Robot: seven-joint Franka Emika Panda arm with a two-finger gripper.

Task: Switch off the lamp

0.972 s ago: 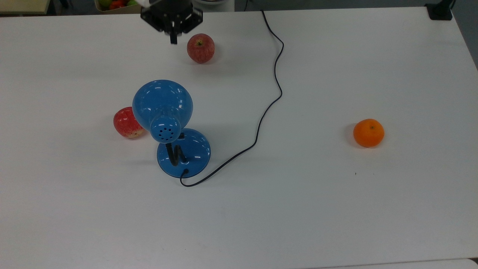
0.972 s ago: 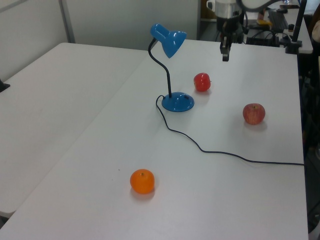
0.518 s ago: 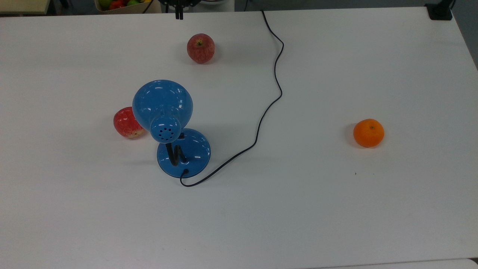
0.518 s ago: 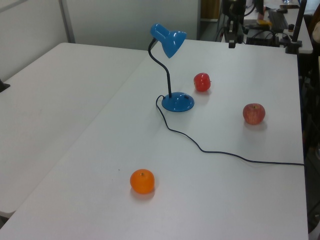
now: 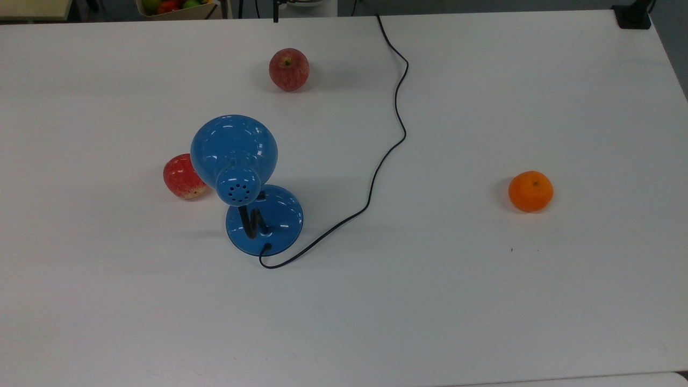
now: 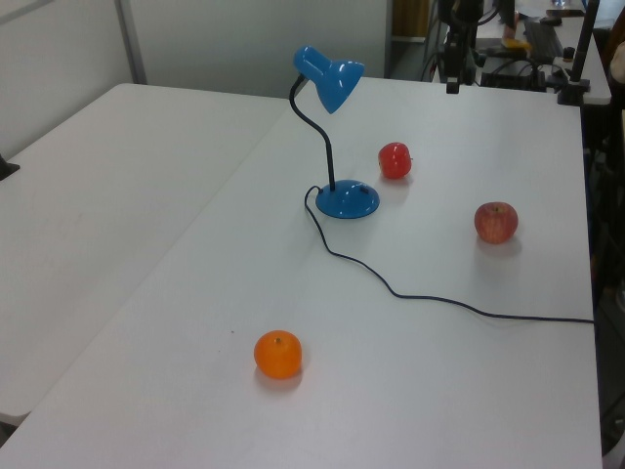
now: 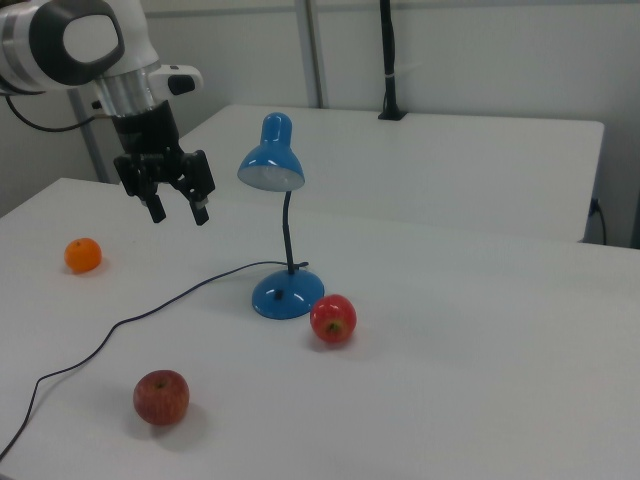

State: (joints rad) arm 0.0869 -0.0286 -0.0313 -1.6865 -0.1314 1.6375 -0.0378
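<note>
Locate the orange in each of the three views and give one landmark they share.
Top view: orange at the right, alone on the table.
Left view: orange low, left of centre.
Right view: orange at the far left.
Shared landmark: the lamp, whose cord runs between lamp and orange.

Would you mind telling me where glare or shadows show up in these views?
Top view: white highlights glint on the lamp shade, and a soft shadow lies beside the orange. Right view: the shade's opening looks pale, and the open claw hangs above the table.
</note>
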